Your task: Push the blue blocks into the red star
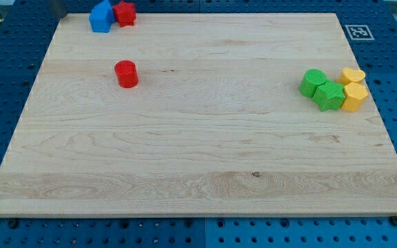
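Note:
A blue block (100, 18) sits at the view's top left, on the far edge of the wooden board (198, 151). It may be two blue pieces pressed together; I cannot tell them apart. The red star (125, 13) touches its right side. A dark shape at the view's top edge looks like my tip (57, 15). It is a short way to the left of the blue block and apart from it.
A red cylinder (126, 74) stands below the blue block, left of centre. At the view's right, two green blocks (313, 82) (330, 96) and two yellow blocks (353, 74) (355, 97) are bunched together near the board's right edge.

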